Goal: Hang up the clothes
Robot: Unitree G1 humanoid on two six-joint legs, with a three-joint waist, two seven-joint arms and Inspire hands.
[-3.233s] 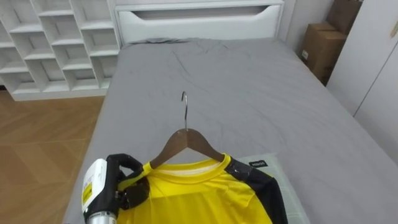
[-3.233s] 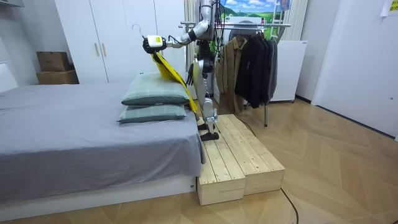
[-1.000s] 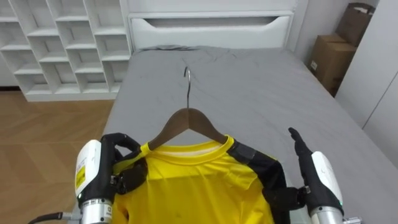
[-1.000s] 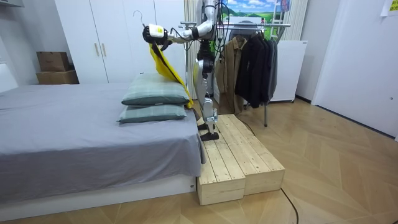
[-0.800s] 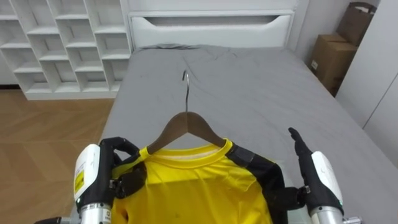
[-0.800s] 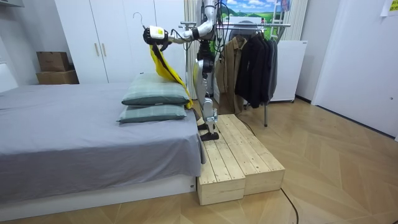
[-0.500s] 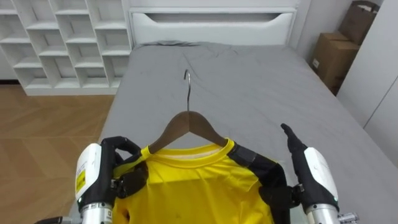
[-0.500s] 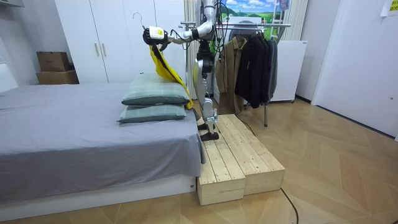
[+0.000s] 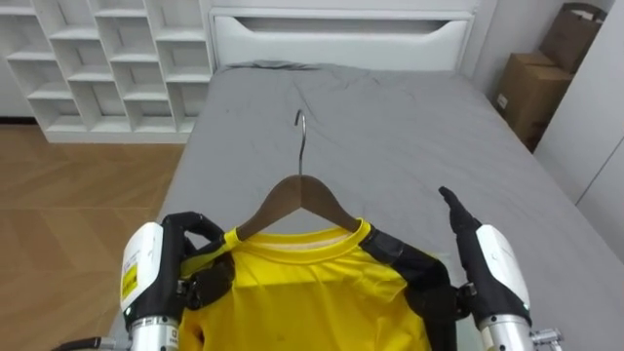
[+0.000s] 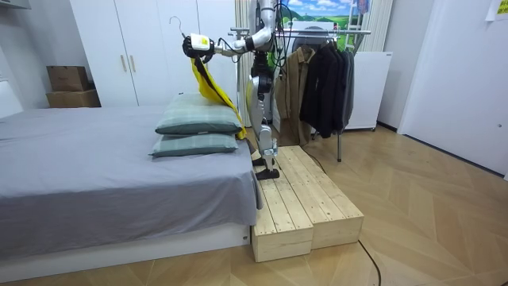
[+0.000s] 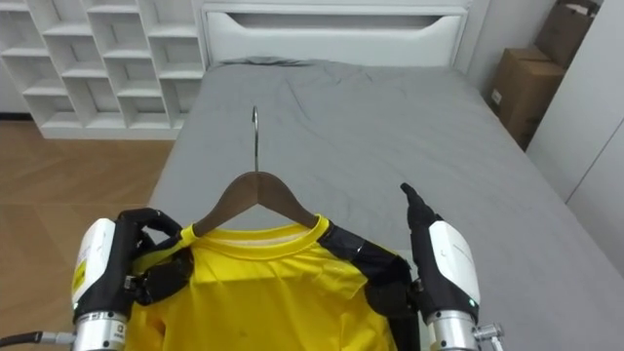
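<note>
Holding a yellow shirt (image 9: 312, 288) up over the grey bed (image 9: 390, 117), the robot stands on a wooden platform (image 10: 305, 199) at the bed's edge, with the clothes rack (image 10: 341, 32) and its dark coats (image 10: 325, 79) behind its back. Its left hand (image 9: 190, 258) is curled tight round the shirt's yellow shoulder and the end of the wooden hanger (image 9: 297, 195) beneath it. Its right hand (image 9: 487, 263) is stretched flat with fingers straight, just beside the black sleeve (image 9: 414, 263), and appears to grip nothing.

With only one end clamped, the hanger could tip and the free black shoulder could slide off. The load would probably swing once the robot turns towards the rack. The metal hook (image 9: 301, 127) stands free and upright, so a small twist of the left wrist may leave it facing the wrong way for the rail. In the room view the shirt's tail hangs close beside the two pillows (image 10: 198, 119) and might catch on them and drag. The platform is raised and narrow, and a careless step while turning could unbalance the robot
</note>
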